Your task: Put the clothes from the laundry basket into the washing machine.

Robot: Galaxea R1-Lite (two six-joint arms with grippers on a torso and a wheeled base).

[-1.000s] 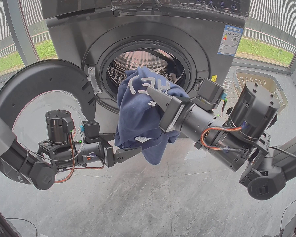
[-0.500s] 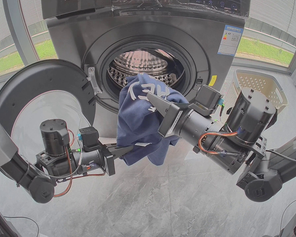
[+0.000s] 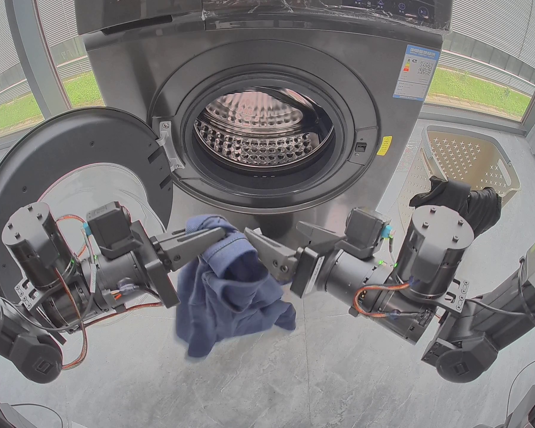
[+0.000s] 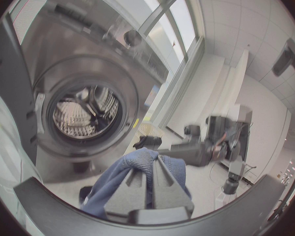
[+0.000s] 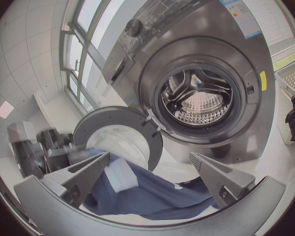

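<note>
Lifting is what this step calls for: the left claw [image 3: 217, 236] is clenched on a fold of the blue garment [image 3: 232, 292], which hangs toward the floor in front of the washing machine [image 3: 131, 60], below the lower lip of its drum opening [image 3: 261, 126] and outside it. From that, the cloth should be raised above the lip and carried well into the drum before release, so that no trailing hem catches on the rim. The right claw [image 3: 273, 228] is released and spread wide just beside the garment, well placed to gather the hanging end. The open door [image 3: 65, 150] stands close on the left claw's side and could be bumped. To the right, the laundry basket [image 3: 505, 167] has 1 dark garment [image 3: 466, 200] draped over its rim.
</note>
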